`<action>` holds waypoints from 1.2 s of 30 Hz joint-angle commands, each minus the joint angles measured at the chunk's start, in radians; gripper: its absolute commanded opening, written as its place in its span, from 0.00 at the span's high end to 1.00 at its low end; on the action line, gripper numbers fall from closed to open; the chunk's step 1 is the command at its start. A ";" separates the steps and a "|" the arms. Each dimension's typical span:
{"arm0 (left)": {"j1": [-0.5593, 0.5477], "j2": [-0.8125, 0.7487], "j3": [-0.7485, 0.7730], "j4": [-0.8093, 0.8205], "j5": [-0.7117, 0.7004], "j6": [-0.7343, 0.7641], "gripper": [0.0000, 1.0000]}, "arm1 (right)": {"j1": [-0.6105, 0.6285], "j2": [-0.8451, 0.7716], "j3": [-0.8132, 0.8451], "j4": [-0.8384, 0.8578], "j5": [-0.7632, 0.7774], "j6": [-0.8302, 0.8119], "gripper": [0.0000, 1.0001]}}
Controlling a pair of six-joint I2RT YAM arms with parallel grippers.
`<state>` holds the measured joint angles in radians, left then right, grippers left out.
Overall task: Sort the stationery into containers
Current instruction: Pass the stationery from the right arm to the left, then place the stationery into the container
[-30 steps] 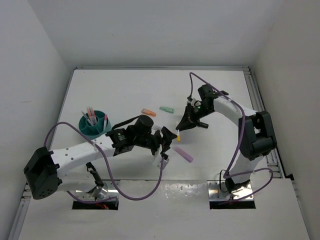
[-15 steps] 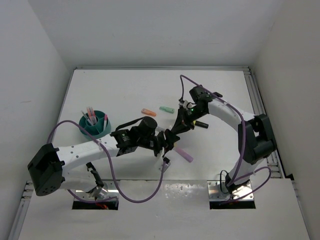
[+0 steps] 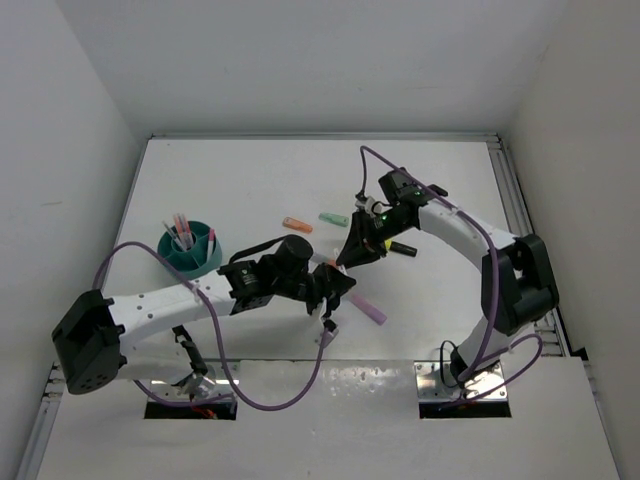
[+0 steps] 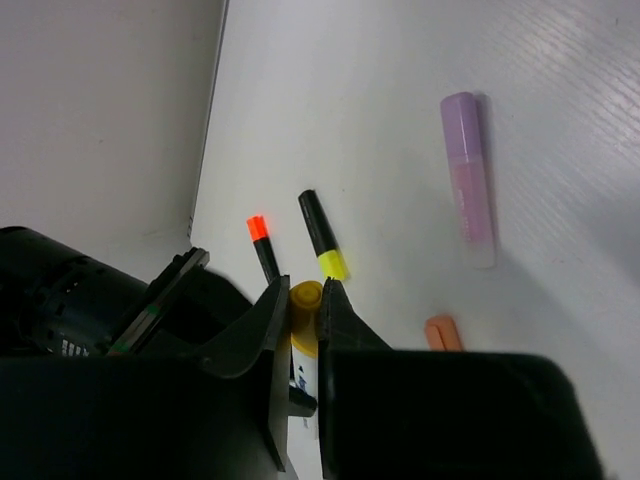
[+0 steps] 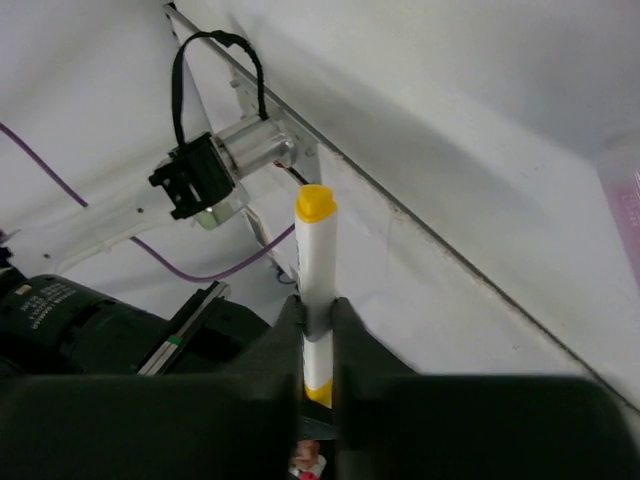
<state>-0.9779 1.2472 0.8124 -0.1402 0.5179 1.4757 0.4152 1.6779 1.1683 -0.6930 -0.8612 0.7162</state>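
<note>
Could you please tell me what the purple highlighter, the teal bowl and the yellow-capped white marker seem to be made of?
Purple highlighter: likely plastic; glossy lilac cap, paler translucent-looking barrel.
Teal bowl: probably moulded plastic; even colour, dull sheen, too small to say more.
Yellow-capped white marker: smooth plastic by its look; opaque white barrel, uniform yellow cap.

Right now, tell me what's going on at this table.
Both arms meet mid-table. The right tool is opening to let go of a white yellow-capped marker, and the left tool is shut on what looks like the same marker, so this reads as a handover. The teal bowl at the left already holds a few pens. A purple highlighter, an orange pen, a mint pen and two black markers lie loose on the table.
</note>
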 commanded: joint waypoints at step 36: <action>1.173 -0.304 -0.124 0.255 0.100 -1.513 1.00 | -0.346 -0.141 0.024 -0.206 0.281 -0.569 0.61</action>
<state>0.1677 0.9413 0.6952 0.0380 0.5632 -0.0456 0.0544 1.5726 1.2098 -0.9360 -0.6235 0.2012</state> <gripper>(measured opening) 0.201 0.393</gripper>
